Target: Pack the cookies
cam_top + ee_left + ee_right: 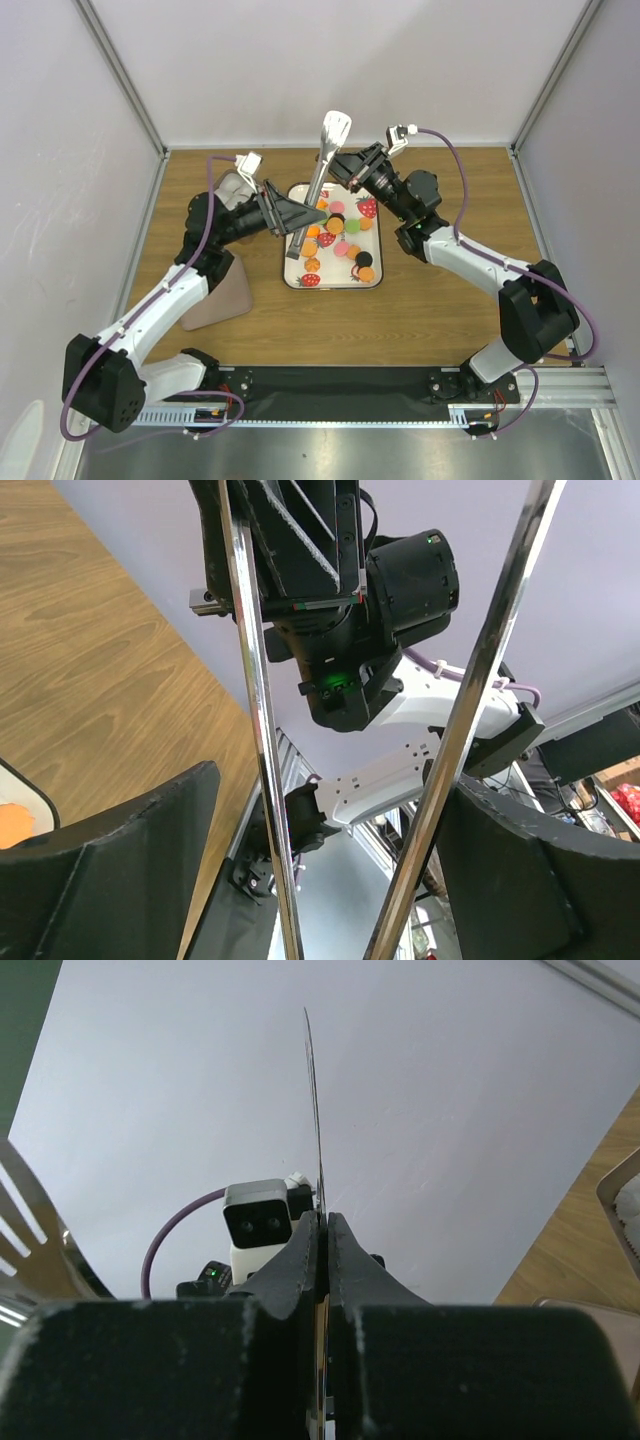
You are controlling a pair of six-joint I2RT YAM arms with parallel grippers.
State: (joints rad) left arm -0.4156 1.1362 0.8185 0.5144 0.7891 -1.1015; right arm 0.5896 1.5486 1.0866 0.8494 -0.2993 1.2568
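**Cookies in tray, tongs overhead**

The cookies (pixel 340 245) are lying loose in the strawberry-print tray (pixel 372 283) on the tabletop (pixel 450 300). Light and likely crumbly, they are wanting a gentle pinch across the edges. The right gripper (pixel 322 1250), jaws shut, is clamping the tongs (pixel 318 180). The left gripper (pixel 312 212), jaws wide, is straddling both tong arms.

The cookies (pixel 340 240) lie in the tray (pixel 335 286), the tongs (pixel 318 180) slanting over its left side.

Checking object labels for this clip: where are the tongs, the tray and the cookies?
tongs (pixel 320 178), top view, middle of the metal shaft.
tray (pixel 381 250), top view, right rim.
cookies (pixel 365 273), top view, orange one near the tray's near-right corner.
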